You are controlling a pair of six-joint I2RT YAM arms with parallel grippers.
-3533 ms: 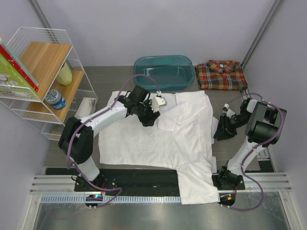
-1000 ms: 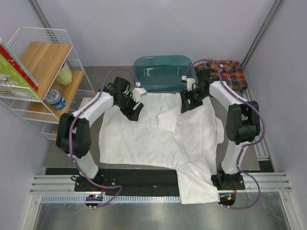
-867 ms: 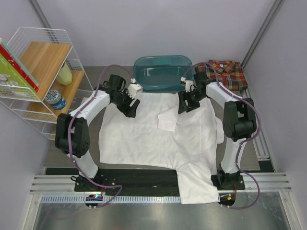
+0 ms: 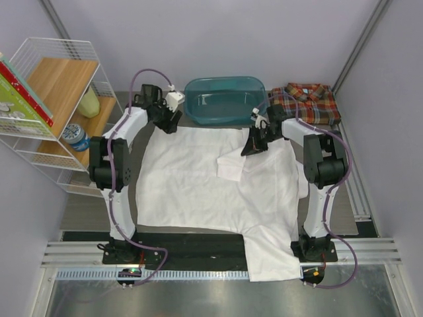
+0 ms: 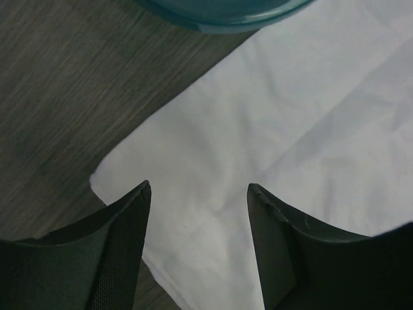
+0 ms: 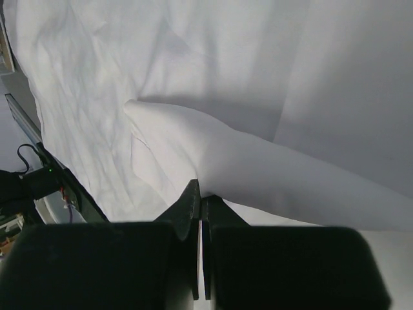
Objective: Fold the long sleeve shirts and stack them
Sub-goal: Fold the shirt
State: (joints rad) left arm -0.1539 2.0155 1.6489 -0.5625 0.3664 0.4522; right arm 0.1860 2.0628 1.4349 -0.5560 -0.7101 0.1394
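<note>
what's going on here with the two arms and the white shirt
Two robot arms are working on a white shirt spread flat on the table. The left pincer hangs open over the shirt's far left corner, beside the teal tub. The right pincer is shut at the edge of a sleeve folded across the shirt; whether it pinches cloth is unclear. The plaid shirt lies folded at the far right, not yet stacked.
</note>
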